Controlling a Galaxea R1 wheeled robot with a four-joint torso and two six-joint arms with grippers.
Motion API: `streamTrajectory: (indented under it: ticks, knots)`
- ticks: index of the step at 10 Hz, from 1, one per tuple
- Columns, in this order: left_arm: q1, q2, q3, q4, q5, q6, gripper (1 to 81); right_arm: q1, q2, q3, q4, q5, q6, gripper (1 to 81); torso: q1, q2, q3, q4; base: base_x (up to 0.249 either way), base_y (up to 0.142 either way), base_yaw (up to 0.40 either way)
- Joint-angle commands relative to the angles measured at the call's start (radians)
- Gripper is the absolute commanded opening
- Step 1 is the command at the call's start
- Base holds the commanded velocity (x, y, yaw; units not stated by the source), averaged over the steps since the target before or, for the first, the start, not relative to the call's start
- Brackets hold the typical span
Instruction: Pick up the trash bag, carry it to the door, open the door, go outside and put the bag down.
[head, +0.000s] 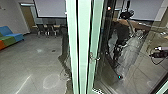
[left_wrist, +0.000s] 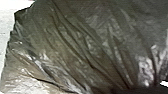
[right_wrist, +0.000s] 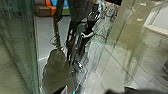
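Your left pincer (left_wrist: 130, 89) looks clamped on the trash bag (left_wrist: 82, 45), whose folds gather there; I cannot tell how your right pincer stands. You seem to be at the door, so ease in slowly, let the bag hang free and hold it off the pale green frame (head: 83, 45), where thin plastic could snag. Count one bag, doubled by the glass (right_wrist: 18, 45), one couch (head: 10, 36) and several chairs (head: 45, 28), too blurred to number.
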Motion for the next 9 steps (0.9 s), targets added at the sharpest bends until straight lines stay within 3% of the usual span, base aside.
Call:
streamTrajectory:
  ticks: [1, 5, 9]
  knots:
    - [-0.046, -0.002, 0.000, -0.008, 0.074, 0.000, 1.0, 0.129, 0.007, -0.057, -0.110, 0.039, -0.012, 81.1, 0.000, 0.000, 0.000, 0.000, 0.000, 0.000, 0.000]
    - [-0.046, -0.009, 0.000, -0.011, 0.073, -0.009, 1.0, 0.114, 0.154, -0.285, -0.076, 0.130, -0.019, 81.1, -0.002, -0.001, 0.001, 0.000, 0.000, 0.000, 0.000]
    - [-0.046, -0.011, 0.000, -0.017, 0.074, -0.009, 1.0, 0.125, 0.225, -0.345, -0.082, 0.136, -0.020, 81.1, -0.004, -0.002, 0.002, -0.002, 0.000, 0.000, 0.000]
